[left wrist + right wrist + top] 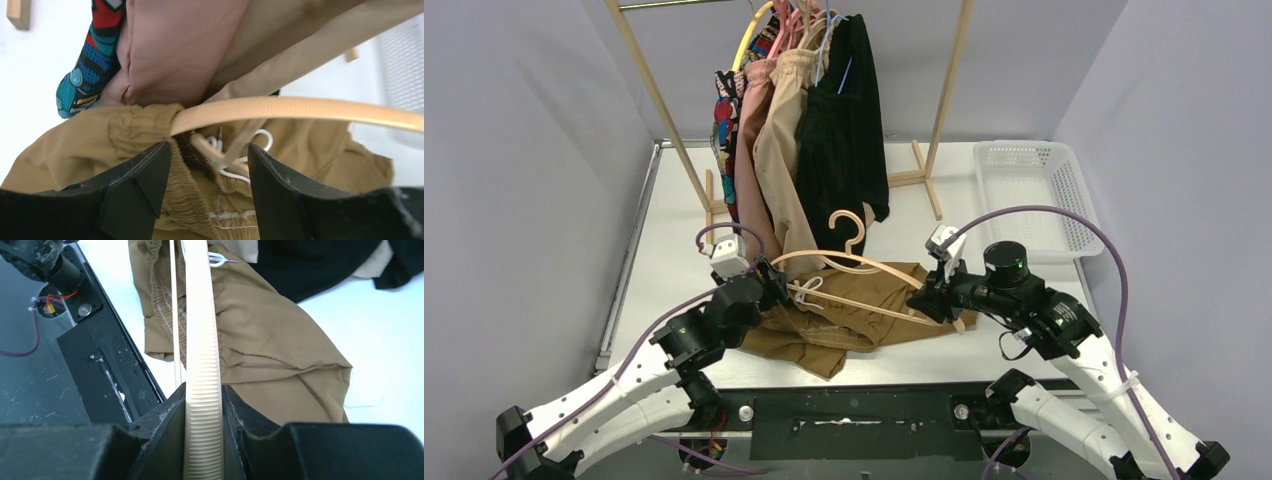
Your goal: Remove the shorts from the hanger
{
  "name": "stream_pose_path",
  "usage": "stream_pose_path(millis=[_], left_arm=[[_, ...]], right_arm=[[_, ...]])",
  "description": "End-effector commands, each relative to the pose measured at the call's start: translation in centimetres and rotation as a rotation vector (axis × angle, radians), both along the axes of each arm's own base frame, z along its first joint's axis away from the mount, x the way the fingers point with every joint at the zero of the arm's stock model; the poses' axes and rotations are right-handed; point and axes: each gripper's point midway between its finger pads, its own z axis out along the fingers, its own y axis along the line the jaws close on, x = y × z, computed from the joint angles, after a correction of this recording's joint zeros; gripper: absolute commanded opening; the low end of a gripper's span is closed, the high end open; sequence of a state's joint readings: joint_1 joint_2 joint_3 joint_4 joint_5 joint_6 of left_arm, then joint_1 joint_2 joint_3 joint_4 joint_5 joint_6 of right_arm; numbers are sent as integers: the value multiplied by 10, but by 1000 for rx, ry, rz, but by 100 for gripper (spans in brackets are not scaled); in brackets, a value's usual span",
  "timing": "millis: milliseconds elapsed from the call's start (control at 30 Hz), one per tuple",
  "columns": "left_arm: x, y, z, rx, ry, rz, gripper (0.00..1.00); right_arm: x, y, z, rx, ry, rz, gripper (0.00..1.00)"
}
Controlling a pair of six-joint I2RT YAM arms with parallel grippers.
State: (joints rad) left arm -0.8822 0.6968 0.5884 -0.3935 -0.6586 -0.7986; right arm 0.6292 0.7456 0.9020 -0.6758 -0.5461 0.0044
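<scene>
White laminate table carries the whole setup. At its rear stands a pale wooden garment rack, hung with black shorts, beige shorts, dusty pink shorts and comic-print shorts. A white perforated plastic basket sits at the back right.

The mustard-brown elastic-waist shorts lie crumpled on the table between the arms, with the beige ribbed plastic hanger threaded into the waistband.

Right gripper: clamped on one end of the hanger's arm. Left gripper: jaws apart, holding nothing, straddling the gathered waistband just below the hanger's other end.

Handling judgement: the fabric is light, limp and creased. It should bunch and drag rather than slide as one piece, and the elastic should stretch before it lets go. Take the thick gathered waistband beside the hanger tip, not the loose leg cloth, and use the clamped hanger as the anchor.

Unclear: how far the hanger tip sits inside the waistband, since folds cover it. A thin white loop lies by the hanger; you cannot tell whether it is a drawstring or a clip. The rack top is cut off.
</scene>
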Motion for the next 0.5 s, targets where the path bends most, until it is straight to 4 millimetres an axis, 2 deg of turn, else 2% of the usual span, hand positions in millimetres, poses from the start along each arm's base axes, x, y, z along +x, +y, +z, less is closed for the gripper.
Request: stream_pose_path(millis=[0, 133, 333, 467], left_arm=[[5, 5, -14, 3, 31, 71, 55], [5, 7, -13, -2, 18, 80, 55], [2, 15, 8, -24, -47, 71, 55], [1, 19, 21, -47, -96, 60, 55]], right_arm=[[9, -13, 39, 48, -94, -117, 0], [1, -21, 59, 102, -155, -131, 0], [2, -41, 82, 98, -194, -230, 0], [-2, -50, 104, 174, -282, -266, 0]])
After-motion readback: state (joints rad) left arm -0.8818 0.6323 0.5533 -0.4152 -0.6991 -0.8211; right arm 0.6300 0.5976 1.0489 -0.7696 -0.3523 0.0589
